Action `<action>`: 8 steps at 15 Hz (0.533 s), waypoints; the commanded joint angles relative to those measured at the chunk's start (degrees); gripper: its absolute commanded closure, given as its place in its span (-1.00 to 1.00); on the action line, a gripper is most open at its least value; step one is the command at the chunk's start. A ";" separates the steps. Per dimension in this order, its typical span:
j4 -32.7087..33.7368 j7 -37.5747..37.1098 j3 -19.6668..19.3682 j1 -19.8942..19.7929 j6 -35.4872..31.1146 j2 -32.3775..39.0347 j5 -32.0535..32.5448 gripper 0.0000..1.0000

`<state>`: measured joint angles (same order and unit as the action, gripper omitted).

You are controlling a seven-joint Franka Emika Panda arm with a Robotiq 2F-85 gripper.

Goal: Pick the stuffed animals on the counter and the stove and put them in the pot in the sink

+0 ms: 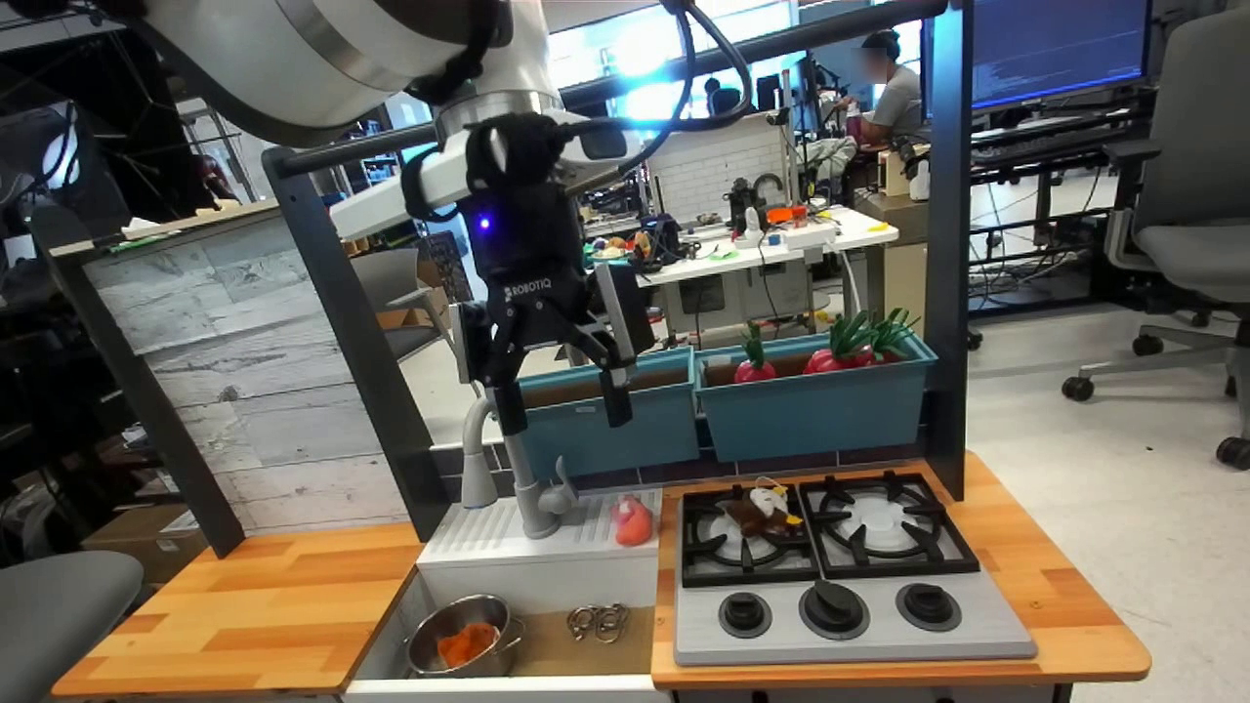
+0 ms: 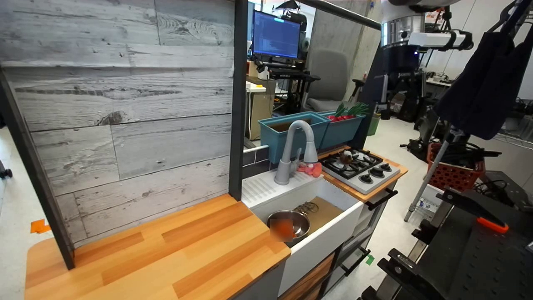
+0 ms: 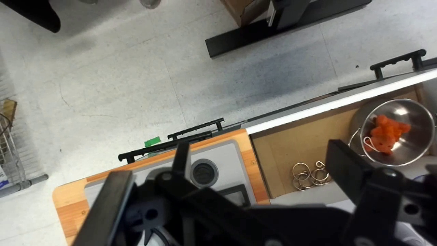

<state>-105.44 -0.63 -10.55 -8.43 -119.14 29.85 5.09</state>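
in an exterior view the arm (image 1: 391,59) reaches in from the upper left, its wrist pointing down, fingers (image 1: 616,398) spread apart well above the stove (image 1: 781,646) and sink (image 1: 586,578). there a brown-and-white toy (image 1: 750,515) lies on the left grate (image 1: 750,579), white end toward the upper right, long axis hard to tell. a pink toy (image 1: 633,524) lies beside the tap (image 1: 527,480), longer front to back. an orange toy (image 3: 386,134) lies in the pot (image 3: 420,138), inside the sink.

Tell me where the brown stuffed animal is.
In an exterior view, the brown stuffed animal lies on the left grate of the stove, right of the sink.
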 commanded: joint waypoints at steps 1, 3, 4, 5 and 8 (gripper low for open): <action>0.13 -0.44 0.58 -0.54 0.13 -0.02 0.32 -1.00; 0.12 -0.62 0.57 -0.53 0.13 -0.07 0.31 -1.00; -1.31 1.79 1.28 -0.92 -4.55 -0.52 0.29 -1.00; -1.13 3.11 1.72 -1.17 -6.73 0.16 0.09 -1.00; 5.23 2.53 2.88 -1.64 -10.63 6.51 -2.46 -1.00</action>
<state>-105.56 1.30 -9.54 -8.70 -126.46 31.01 4.68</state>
